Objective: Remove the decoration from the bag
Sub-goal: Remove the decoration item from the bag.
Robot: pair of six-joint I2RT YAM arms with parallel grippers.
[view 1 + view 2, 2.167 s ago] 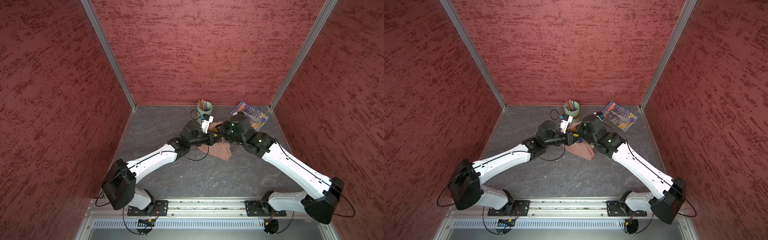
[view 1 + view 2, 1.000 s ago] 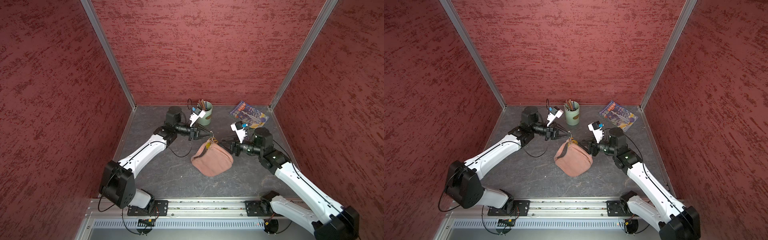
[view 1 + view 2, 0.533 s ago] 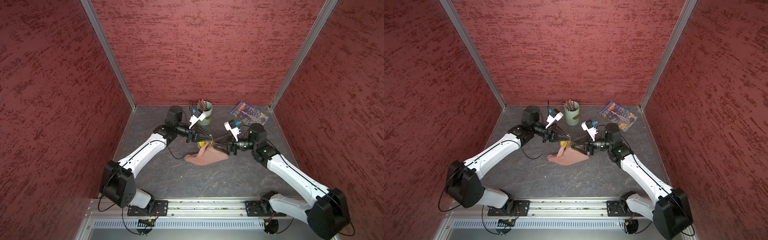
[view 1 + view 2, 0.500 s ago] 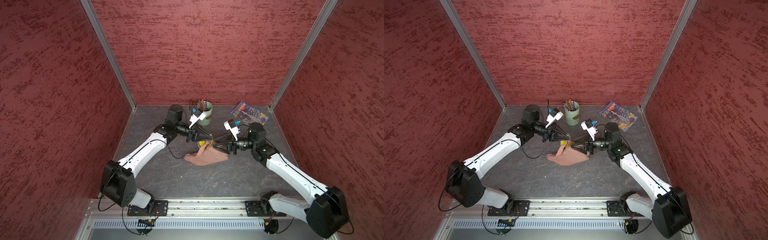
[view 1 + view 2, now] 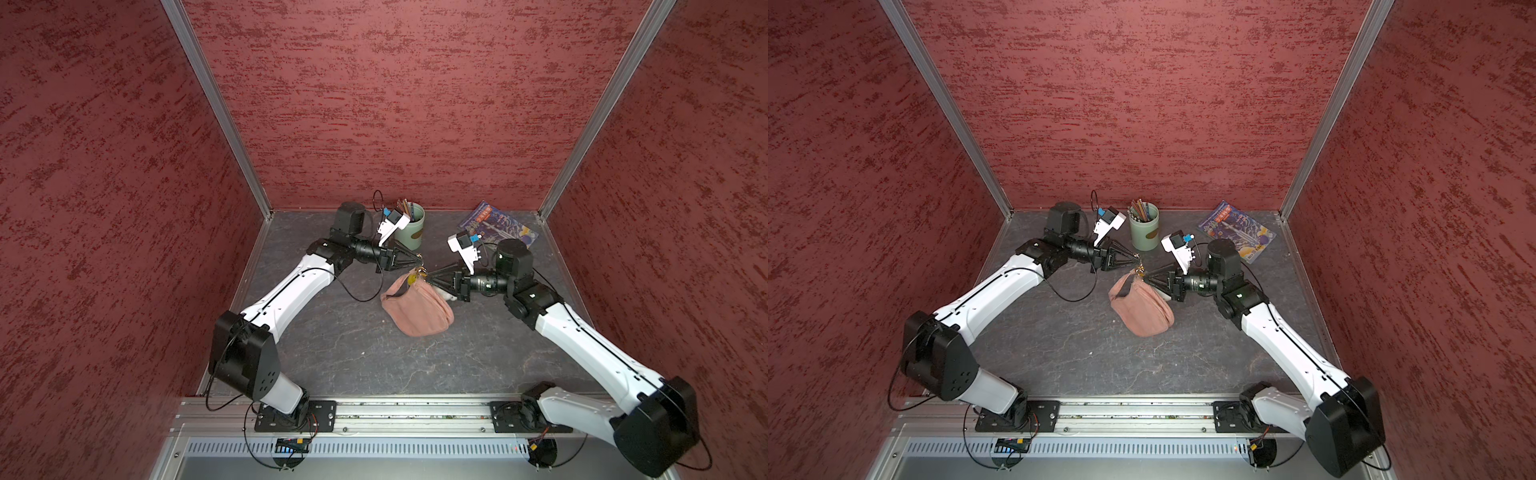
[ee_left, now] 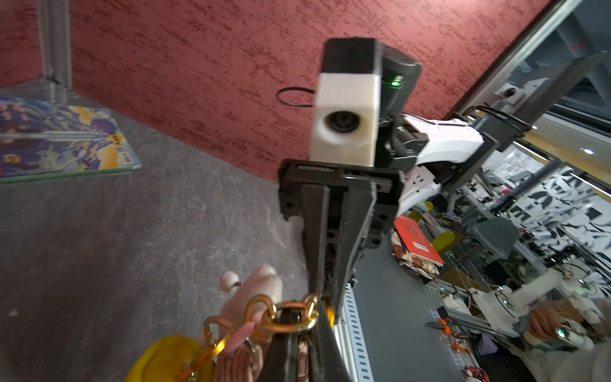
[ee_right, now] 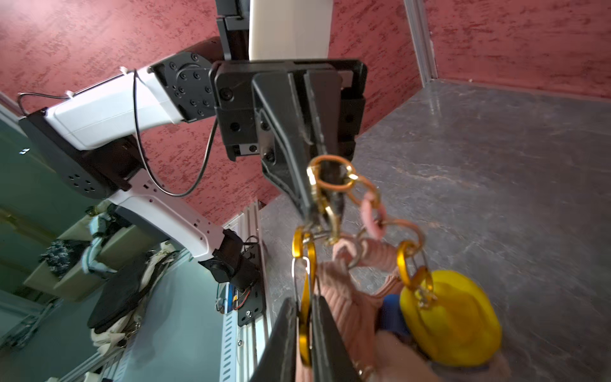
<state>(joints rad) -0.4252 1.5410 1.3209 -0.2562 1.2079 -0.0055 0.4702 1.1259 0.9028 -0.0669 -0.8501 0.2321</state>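
The dusty-pink bag [image 5: 415, 307] [image 5: 1142, 309] hangs with its bottom clear of the grey floor, mid-table in both top views. The decoration is a yellow charm [image 7: 453, 317] [image 6: 165, 360] on a chain of gold and pink links [image 7: 372, 211], hanging at the bag's strap [image 7: 344, 297]. My left gripper [image 5: 419, 261] [image 6: 297, 317] is shut on the top gold link [image 6: 287, 319]. My right gripper [image 5: 428, 277] [image 7: 305, 307] meets it tip to tip from the opposite side. It is closing on a gold carabiner [image 7: 304, 264] hanging from that link.
A green cup of pencils [image 5: 409, 226] [image 5: 1144, 226] stands at the back, just behind the left gripper. A comic book [image 5: 498, 226] [image 5: 1237, 230] lies at the back right. A small white plush toy hangs beside the bag. Red walls close in three sides.
My right gripper stood open and apart from the bag a second ago; it has moved in to the left gripper's tip and is closing on the carabiner. The left gripper stayed shut.
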